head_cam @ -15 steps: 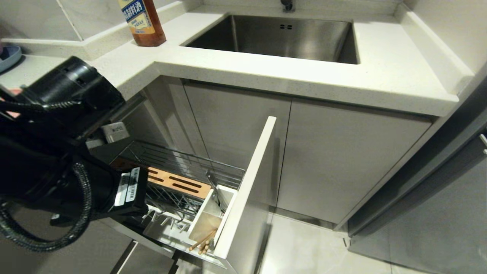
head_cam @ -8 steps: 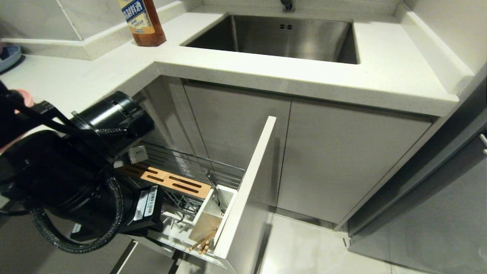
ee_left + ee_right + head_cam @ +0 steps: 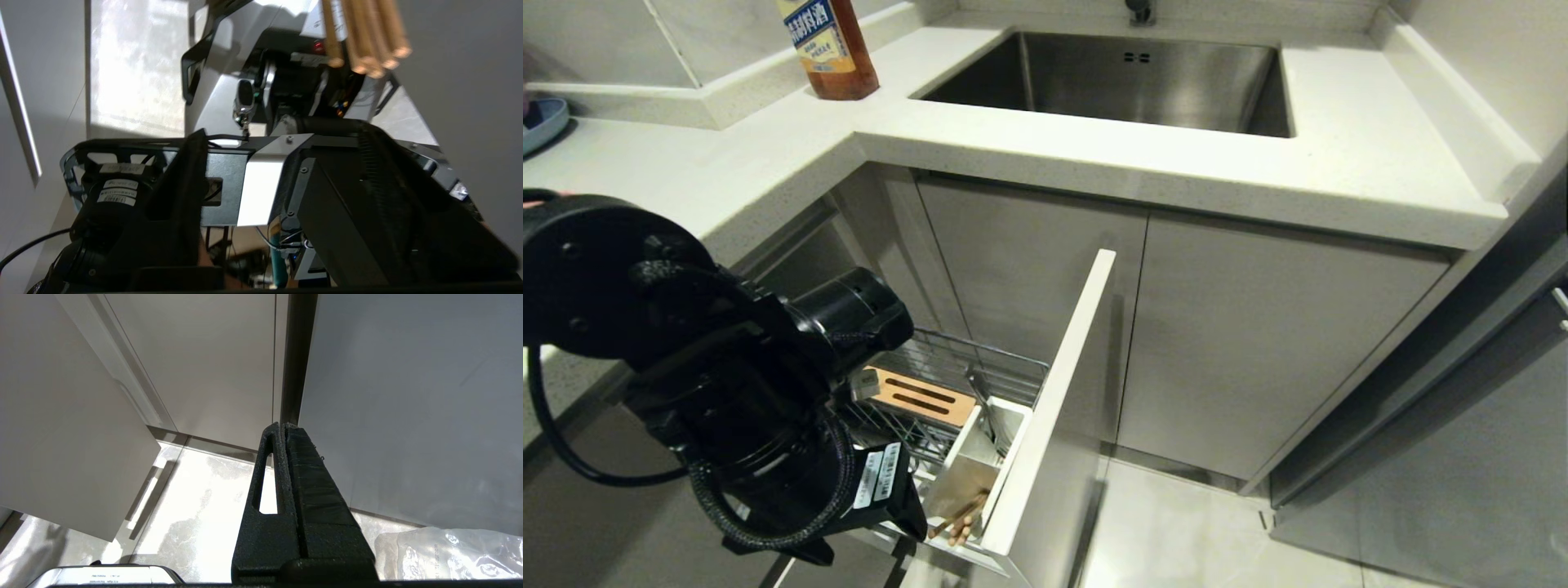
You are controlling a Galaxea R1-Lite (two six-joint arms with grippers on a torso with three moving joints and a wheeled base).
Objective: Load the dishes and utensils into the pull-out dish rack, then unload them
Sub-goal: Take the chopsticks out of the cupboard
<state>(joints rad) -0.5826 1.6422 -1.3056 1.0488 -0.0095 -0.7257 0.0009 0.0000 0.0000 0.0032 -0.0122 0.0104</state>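
We are in a home kitchen: a steel sink (image 3: 1127, 77) set in a pale countertop (image 3: 1176, 175), grey cabinets (image 3: 1258, 343) below.

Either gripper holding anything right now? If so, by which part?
Nothing is held. The left gripper stands open beside the chopsticks in the rack's utensil cup. The right gripper is shut, empty, near the floor.

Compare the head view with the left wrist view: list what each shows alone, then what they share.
Head view only: the sink, the sauce bottle, the countertop, the pull-out dish rack with its wooden strip and white utensil cup, and the left arm's bulk over the rack.

Left wrist view only: the robot's own base beyond the gripper's fingers.

Both: the left gripper, with its fingers spread, and the chopsticks, whose ends hang at the wrist view's edge.
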